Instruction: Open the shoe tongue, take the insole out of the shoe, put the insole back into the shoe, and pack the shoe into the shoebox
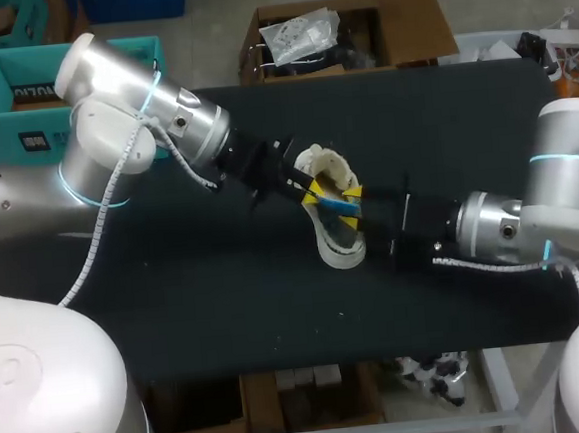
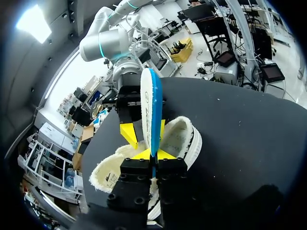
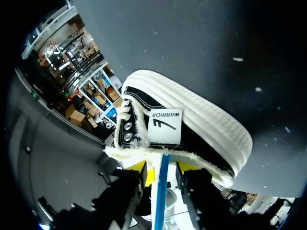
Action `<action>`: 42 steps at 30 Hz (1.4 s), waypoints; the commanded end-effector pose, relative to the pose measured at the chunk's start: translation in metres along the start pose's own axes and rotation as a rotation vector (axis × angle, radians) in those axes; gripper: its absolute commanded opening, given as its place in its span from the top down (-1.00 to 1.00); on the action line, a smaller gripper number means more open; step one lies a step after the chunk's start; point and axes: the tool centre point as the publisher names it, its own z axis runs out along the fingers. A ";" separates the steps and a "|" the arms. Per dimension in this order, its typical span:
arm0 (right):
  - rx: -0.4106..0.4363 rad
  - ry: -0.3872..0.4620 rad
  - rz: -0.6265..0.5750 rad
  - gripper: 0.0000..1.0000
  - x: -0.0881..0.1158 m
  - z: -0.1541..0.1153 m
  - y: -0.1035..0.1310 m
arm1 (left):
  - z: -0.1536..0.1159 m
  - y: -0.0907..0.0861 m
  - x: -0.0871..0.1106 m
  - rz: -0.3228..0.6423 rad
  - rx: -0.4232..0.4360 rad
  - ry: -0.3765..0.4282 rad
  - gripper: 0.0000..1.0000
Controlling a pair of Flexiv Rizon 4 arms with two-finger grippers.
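— While both arms meet over the black table point(image 1: 177, 316), where's the shoe point(image 1: 340, 248)?
— Mid-surface, between them, fleecy lining showing.
— The insole point(image 2: 151, 110)?
— On edge above the opening; left gripper point(image 2: 154, 154) pinched tight on its near end.
— Right gripper point(image 3: 161, 170)?
— Across from it, at the insole. It is part open, not gripping yet.

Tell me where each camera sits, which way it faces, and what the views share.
Head view: above and behind the robot, looking down on the table; left arm and right arm both enter.
Left wrist view: on the left wrist, looking along the left gripper, shut on the insole over the shoe.
Right wrist view: on the right wrist, right gripper facing the shoe's side.
Shared: every view shows shoe and insole.
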 end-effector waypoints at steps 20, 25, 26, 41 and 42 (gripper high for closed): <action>0.024 -0.033 -0.027 1.00 -0.001 0.006 0.002 | 0.015 0.015 -0.001 -0.029 -0.027 0.004 1.00; 0.010 -0.031 -0.018 1.00 -0.002 0.010 0.014 | 0.020 0.027 0.000 -0.056 -0.038 0.003 1.00; 0.009 -0.030 -0.017 1.00 -0.002 0.011 0.015 | 0.020 0.028 0.000 -0.061 -0.040 0.000 1.00; -0.035 -0.039 -0.005 1.00 -0.004 0.007 0.026 | 0.012 0.006 -0.003 -0.008 0.005 -0.032 0.92; -0.036 -0.039 -0.005 1.00 -0.004 0.007 0.027 | 0.012 0.005 -0.004 -0.005 0.006 -0.033 1.00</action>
